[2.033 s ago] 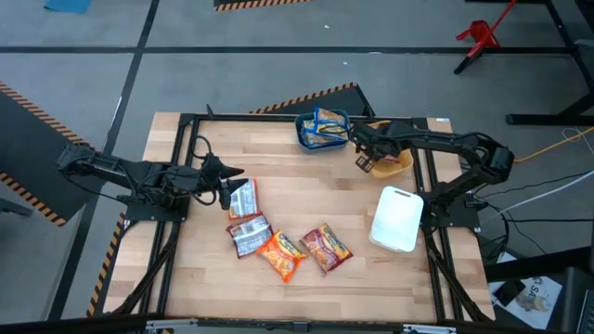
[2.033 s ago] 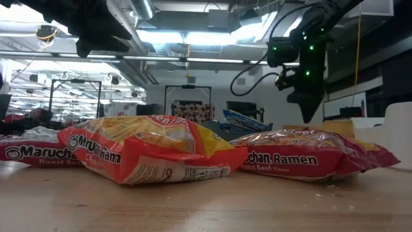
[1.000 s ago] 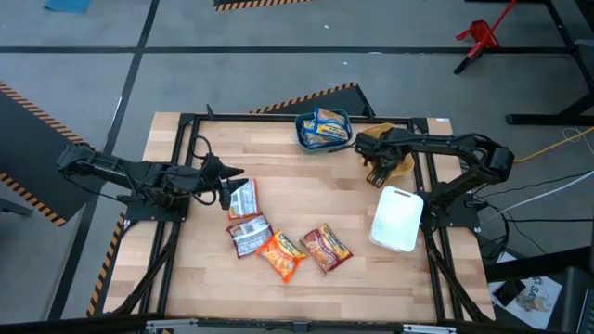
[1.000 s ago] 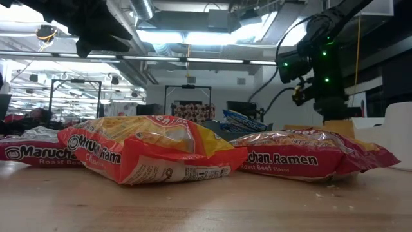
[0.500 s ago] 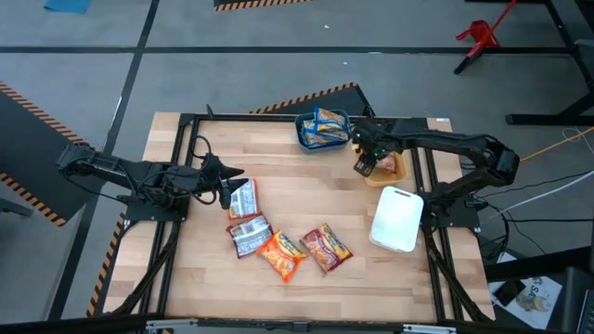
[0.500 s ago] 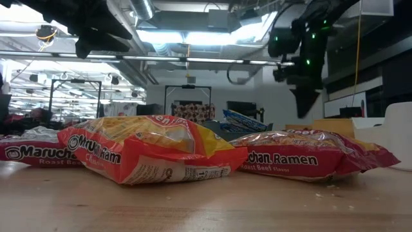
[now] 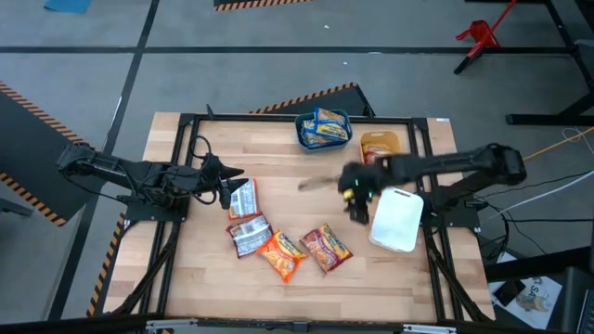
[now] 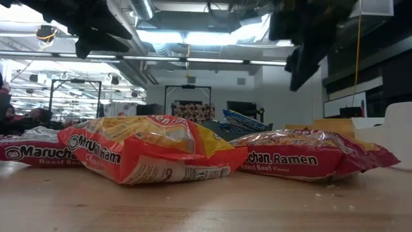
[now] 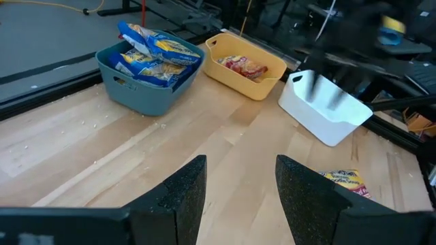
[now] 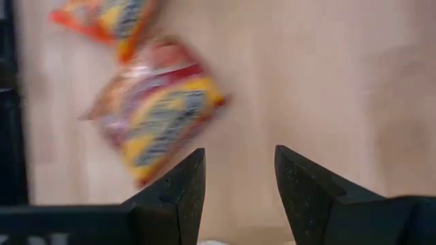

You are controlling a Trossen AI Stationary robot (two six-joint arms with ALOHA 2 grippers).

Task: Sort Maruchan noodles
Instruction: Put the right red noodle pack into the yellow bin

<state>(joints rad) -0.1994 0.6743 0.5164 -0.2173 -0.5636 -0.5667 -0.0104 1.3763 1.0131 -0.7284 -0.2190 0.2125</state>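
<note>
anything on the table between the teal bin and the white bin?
Only the yellow bin, which sits between the teal bin and the white bin; the left wrist view shows it best. Otherwise bare wood, with the right gripper above it in the high view.

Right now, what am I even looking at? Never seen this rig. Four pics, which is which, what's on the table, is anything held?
It is a two-arm robot at a wooden table, sorting ramen packets into bins.

The overhead picture looks straight down. The level one sits at tabletop height. The other two come from cameras on each wrist, looking past that arm's own two dark fingers.

The left end effector hangs open and empty by the leftmost silver-and-red packet. The right end effector, blurred overhead, is open and empty beside the white bin, above the bare table.

Four packets lie loose: two silver-and-red ones, an orange packet and a red packet. The teal bin holds blue-and-yellow packets; the orange bin holds a red one. The white bin looks empty.
</note>
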